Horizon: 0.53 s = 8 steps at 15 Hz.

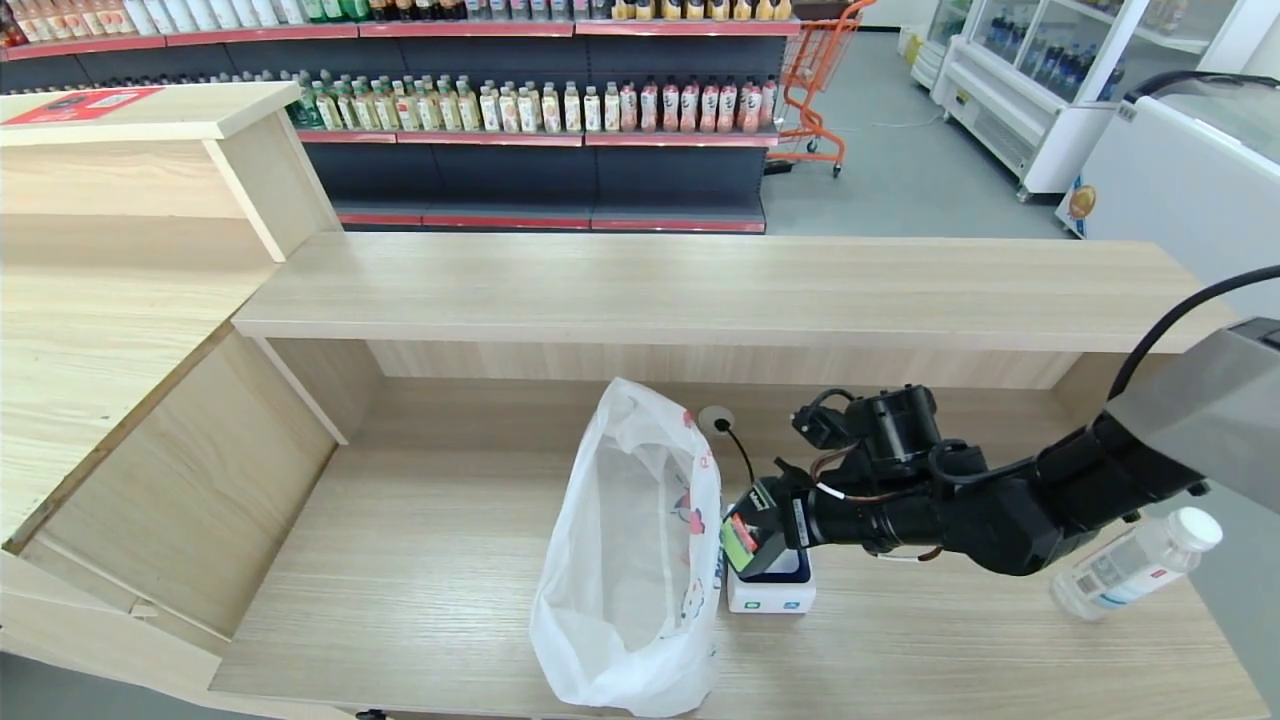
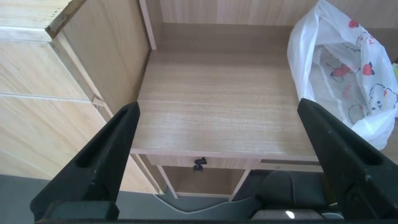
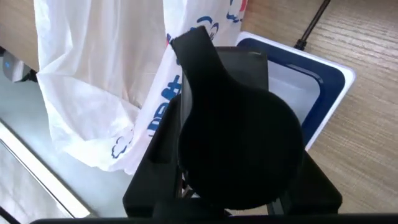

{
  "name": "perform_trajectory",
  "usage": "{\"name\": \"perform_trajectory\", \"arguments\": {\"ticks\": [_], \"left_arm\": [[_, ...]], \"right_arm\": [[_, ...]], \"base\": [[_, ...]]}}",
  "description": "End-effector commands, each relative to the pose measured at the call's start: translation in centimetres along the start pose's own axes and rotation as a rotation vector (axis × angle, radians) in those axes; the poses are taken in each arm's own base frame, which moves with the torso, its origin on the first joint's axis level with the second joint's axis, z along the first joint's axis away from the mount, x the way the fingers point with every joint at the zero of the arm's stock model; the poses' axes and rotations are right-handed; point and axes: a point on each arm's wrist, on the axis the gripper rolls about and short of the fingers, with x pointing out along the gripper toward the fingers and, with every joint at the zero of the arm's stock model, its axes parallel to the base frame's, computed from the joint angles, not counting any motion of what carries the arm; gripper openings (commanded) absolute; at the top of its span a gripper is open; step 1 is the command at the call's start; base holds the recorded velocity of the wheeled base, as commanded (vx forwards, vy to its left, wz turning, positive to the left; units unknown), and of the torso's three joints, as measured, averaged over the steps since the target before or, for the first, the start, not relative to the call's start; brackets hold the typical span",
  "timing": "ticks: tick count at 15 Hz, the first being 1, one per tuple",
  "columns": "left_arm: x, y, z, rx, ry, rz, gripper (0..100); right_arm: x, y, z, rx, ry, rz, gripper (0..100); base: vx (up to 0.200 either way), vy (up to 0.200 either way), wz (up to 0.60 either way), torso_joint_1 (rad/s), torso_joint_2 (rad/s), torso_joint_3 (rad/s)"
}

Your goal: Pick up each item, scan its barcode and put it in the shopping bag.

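Left of the shopping bag [image 1: 580,600] the desk [image 1: 400,600] is lying open as far as the side panel [image 1: 190,480]. Right of it the scanner [image 1: 770,594] is sitting just beside the bag, the right gripper [image 1: 745,535] hanging over it clamped on a packet [image 1: 738,548], and a bottle [image 1: 1135,565] is lying farther right.

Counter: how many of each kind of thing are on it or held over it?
shopping bag: 1
scanner: 1
bottle: 1
green pack, held over the scanner by the right tool: 1
Total: 4
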Motion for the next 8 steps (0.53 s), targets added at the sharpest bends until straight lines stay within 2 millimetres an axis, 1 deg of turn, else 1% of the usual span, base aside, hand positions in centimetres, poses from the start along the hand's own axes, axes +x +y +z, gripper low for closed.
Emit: {"name": "perform_trajectory", "arguments": {"ticks": [1, 3, 6, 8], "left_arm": [[0.00, 0.00, 0.00, -0.001, 0.000, 0.000, 100], [0.00, 0.00, 0.00, 0.000, 0.000, -0.001, 100], [0.00, 0.00, 0.00, 0.000, 0.000, 0.000, 100], [0.00, 0.00, 0.00, 0.000, 0.000, 0.000, 100]], "right_arm": [[1.12, -0.13, -0.16, -0.001, 0.013, 0.002, 0], [1.18, 0.04, -0.06, -0.006, 0.009, 0.003, 0], [1.11, 0.03, 0.02, -0.007, 0.000, -0.041, 0], [0.41, 0.22, 0.28, -0.008, -0.011, -0.041, 0]], "base": [[0.000, 0.000, 0.00, 0.000, 0.00, 0.000], [0.000, 0.000, 0.00, 0.000, 0.00, 0.000], [0.000, 0.000, 0.00, 0.000, 0.00, 0.000], [0.000, 0.000, 0.00, 0.000, 0.00, 0.000]]}}
